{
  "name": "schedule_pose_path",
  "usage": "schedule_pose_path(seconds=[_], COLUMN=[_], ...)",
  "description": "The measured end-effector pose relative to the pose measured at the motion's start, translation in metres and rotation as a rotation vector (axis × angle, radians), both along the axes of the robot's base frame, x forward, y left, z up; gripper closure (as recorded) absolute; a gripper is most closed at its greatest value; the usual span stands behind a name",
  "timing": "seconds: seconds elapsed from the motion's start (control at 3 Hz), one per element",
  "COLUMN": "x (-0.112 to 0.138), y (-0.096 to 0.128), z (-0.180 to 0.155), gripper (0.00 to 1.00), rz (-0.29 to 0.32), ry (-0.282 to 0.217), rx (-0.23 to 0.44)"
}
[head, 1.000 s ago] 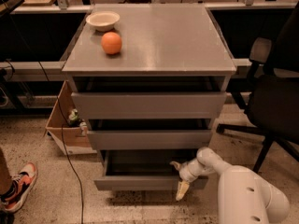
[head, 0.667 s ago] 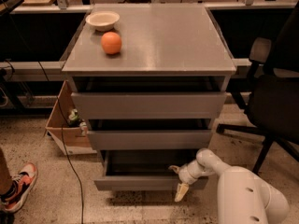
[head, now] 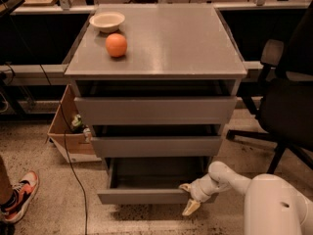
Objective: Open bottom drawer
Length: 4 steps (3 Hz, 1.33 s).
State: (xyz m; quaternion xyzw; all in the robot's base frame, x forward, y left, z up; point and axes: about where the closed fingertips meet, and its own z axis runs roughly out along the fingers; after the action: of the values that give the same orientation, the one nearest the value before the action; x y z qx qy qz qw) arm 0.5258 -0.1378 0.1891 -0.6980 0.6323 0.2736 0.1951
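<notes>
Tool [head: 187,198] is sitting at the lower centre-right of the frame, its two fingers spread, one hooking over the top edge of the bottom drawer [head: 142,196] at its right end and one pointing below it. Three grey drawers are showing in the cabinet [head: 161,43]; the bottom drawer, at lower centre, is standing pulled out. One bowl [head: 107,21] and one orange [head: 116,45] are resting apart at the upper left.
</notes>
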Motion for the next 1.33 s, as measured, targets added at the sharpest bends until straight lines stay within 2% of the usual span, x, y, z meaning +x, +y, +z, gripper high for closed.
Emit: schedule_pose_path(seconds=[0.33, 0.67, 1.0, 1.33], x=[-0.028, -0.046, -0.050, -0.050], y=[0.000, -0.002, -0.003, -0.003], z=[-0.003, 0.015, 0.031, 0.031], gripper=[0.37, 0.38, 0.38, 0.19], rz=[0.024, 0.058, 0.078, 0.079], ry=[0.045, 0.018, -0.018, -0.018], rx=[-0.001, 0.013, 0.018, 0.018])
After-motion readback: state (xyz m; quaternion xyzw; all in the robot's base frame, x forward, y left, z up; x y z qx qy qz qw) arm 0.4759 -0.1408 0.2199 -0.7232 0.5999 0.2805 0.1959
